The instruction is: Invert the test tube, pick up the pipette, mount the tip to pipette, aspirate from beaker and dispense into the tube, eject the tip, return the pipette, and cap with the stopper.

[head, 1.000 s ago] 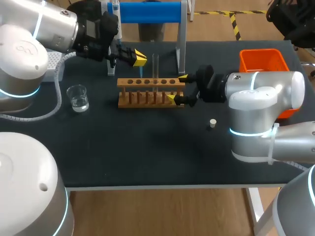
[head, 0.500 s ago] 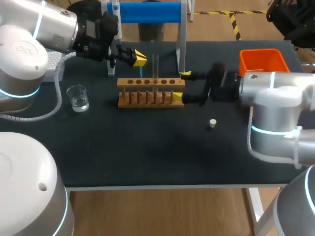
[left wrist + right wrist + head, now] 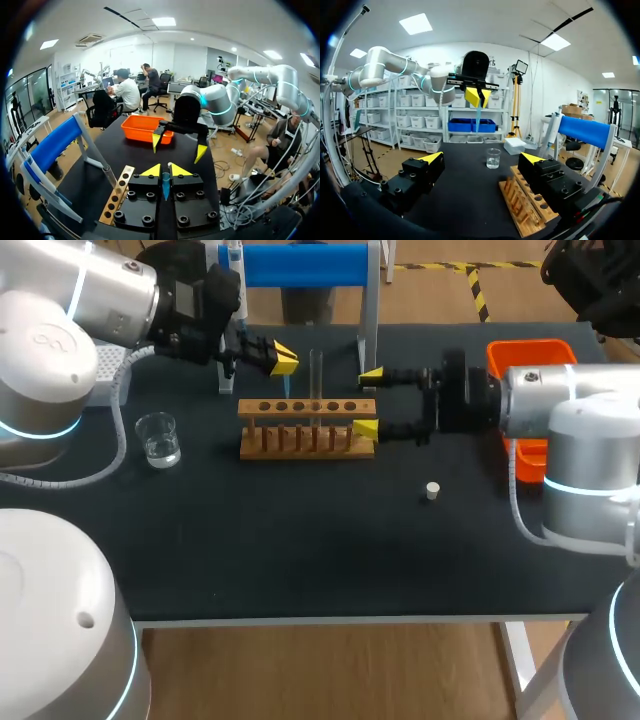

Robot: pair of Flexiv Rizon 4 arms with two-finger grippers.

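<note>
Right gripper [image 3: 368, 400] withdrawn rightward off rack [image 3: 307, 430], fingers spread; left gripper [image 3: 283, 357] clamps pipette [image 3: 165, 184] tip; stopper [image 3: 432, 490] on black table [image 3: 300, 550].

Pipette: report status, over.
Left gripper shut on pipette tip, above the rack, beside the tube. Right gripper open at rack's right end. Tube upright, uncapped; stopper on table.
</note>
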